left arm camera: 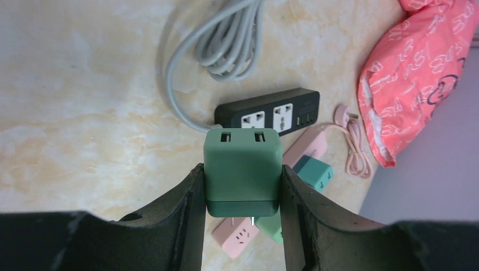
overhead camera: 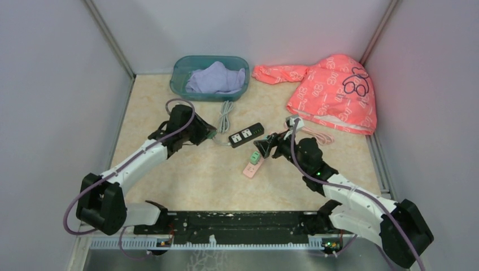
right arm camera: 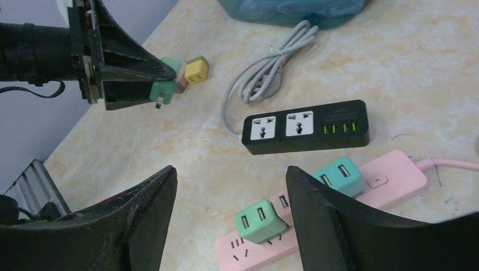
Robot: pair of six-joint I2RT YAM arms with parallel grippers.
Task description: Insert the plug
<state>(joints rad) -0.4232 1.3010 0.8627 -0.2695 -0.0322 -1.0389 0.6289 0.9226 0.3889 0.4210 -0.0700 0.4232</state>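
— Left gripper first: what do we see in it?

— We see its two fingers clamped on the dark green plug, one on each side. It hangs just left of the black power strip, apart from it. The USB ports face away from the wrist and the prongs face toward it.

— And our right gripper?

— Spread wide, with nothing between the fingers. We find it at the black power strip's near right side.

— Shall we run through the rest, biggest down?

— Behind the black power strip and to its right lies the pink garment, bunched by the back wall. Behind the strip and a little to its left stands the teal basket, with a lavender cloth inside.

— Then the strips?

— The black one lies flat, two white sockets facing up. The pink power strip lies just beside it on the near side; we cannot tell whether they touch.

— Cables?

— The grey cable leaves the black strip's left end and lies coiled behind it. The pink cable loops to its right.

— Smallest things?

— On the near side of the black strip, three chargers sit plugged into the pink one: the light green charger, the pink charger and the teal charger. Left of the black strip, past the left gripper, we spot a yellow cube.
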